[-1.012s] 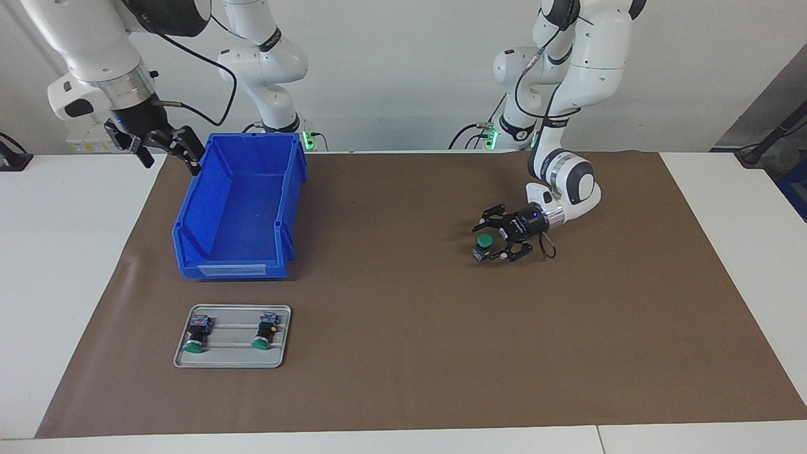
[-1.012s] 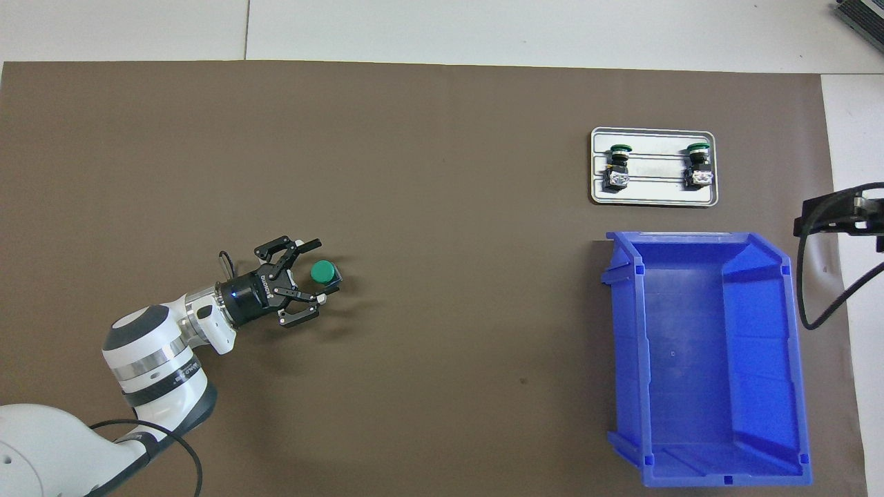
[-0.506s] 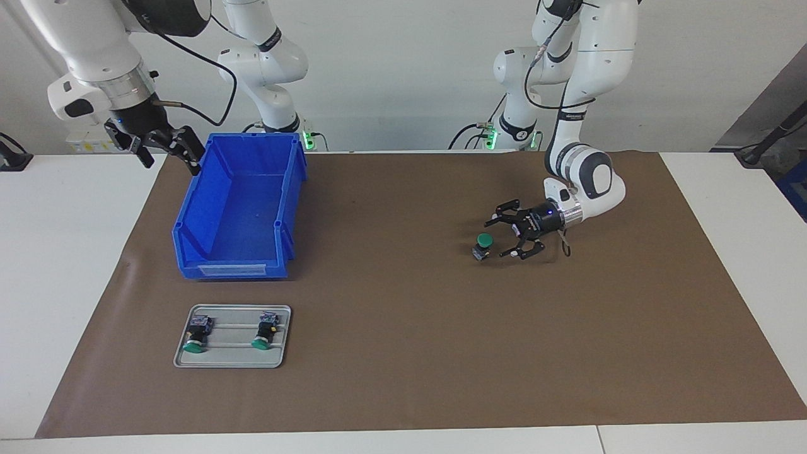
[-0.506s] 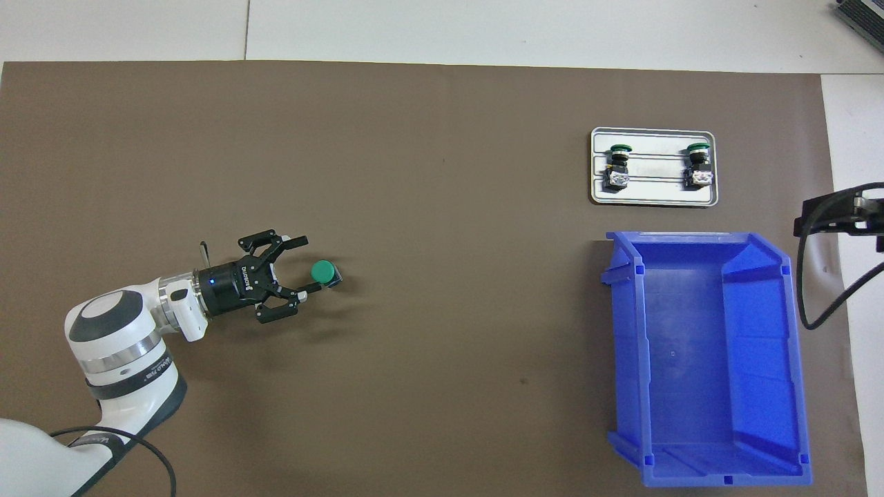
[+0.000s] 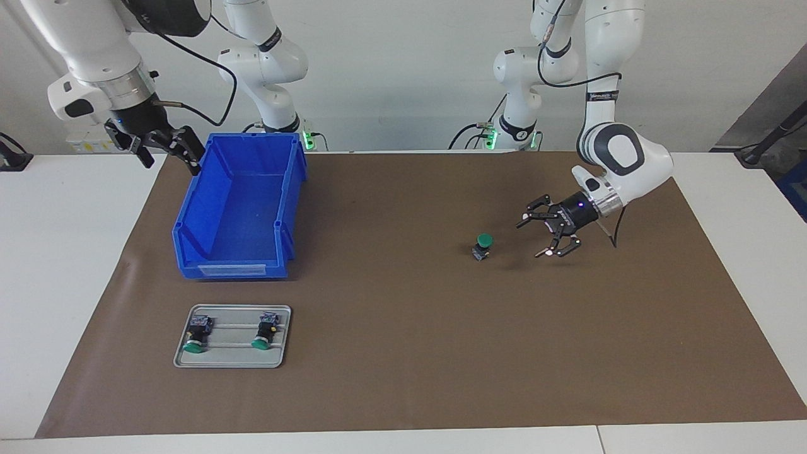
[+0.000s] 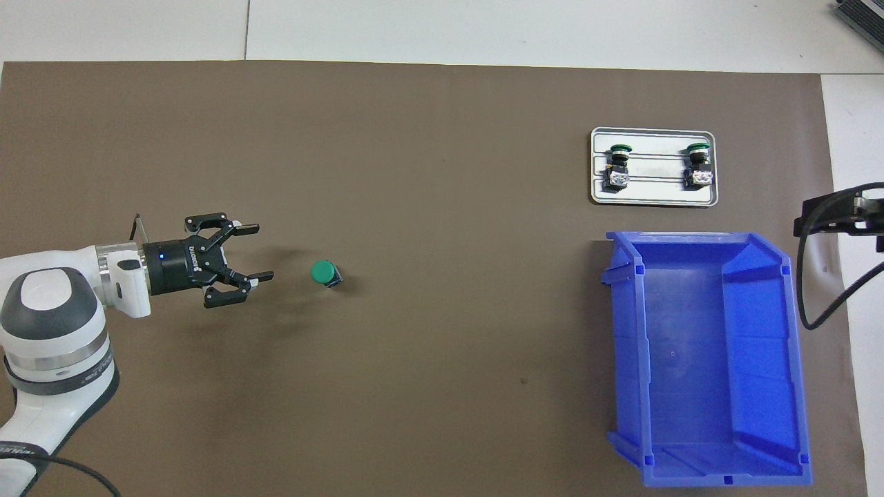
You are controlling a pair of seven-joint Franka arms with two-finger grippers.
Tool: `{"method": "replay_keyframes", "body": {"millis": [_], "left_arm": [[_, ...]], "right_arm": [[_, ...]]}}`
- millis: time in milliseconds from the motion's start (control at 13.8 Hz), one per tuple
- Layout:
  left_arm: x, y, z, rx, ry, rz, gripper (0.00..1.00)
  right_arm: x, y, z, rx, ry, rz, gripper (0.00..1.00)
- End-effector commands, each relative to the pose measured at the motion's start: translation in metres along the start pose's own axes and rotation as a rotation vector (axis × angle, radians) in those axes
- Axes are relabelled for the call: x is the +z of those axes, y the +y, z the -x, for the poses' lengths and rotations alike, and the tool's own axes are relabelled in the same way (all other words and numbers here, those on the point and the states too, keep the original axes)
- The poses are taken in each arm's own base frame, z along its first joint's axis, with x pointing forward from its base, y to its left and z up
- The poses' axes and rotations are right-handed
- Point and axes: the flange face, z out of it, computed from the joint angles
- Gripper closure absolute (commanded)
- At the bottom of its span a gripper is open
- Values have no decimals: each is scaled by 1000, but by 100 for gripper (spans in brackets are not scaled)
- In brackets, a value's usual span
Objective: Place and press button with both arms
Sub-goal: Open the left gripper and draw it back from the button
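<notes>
A green-capped button (image 5: 483,246) stands upright on the brown mat, cap up; it also shows in the overhead view (image 6: 323,273). My left gripper (image 5: 542,234) is open and empty, low over the mat beside the button, toward the left arm's end of the table, apart from it; it also shows in the overhead view (image 6: 250,252). My right gripper (image 5: 165,149) waits raised by the blue bin's end nearest the tray; only its edge shows in the overhead view (image 6: 839,214). Two more buttons (image 5: 197,334) (image 5: 264,331) lie on a grey tray (image 5: 232,361).
An open blue bin (image 5: 208,265) stands on the mat toward the right arm's end; it also shows in the overhead view (image 6: 773,476). The grey tray (image 6: 652,200) lies farther from the robots than the bin. The brown mat (image 5: 403,353) covers most of the white table.
My left gripper has drawn back from the button toward the left arm's end of the table. The button stays standing on the mat. The right arm has not moved.
</notes>
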Motion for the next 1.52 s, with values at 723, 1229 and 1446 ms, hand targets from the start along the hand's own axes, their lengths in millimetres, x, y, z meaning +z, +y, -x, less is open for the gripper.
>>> {"method": "replay_keyframes", "body": {"millis": [723, 1229, 1446], "left_arm": [[8, 11, -29, -100, -223, -385, 9], [-31, -34, -61, 29, -390, -194, 9], [-59, -47, -109, -55, -585, -178, 9]], "right_arm": [[0, 7, 8, -6, -12, -20, 0], [0, 6, 8, -7, -12, -20, 0], [0, 6, 8, -7, -12, -20, 0]]}}
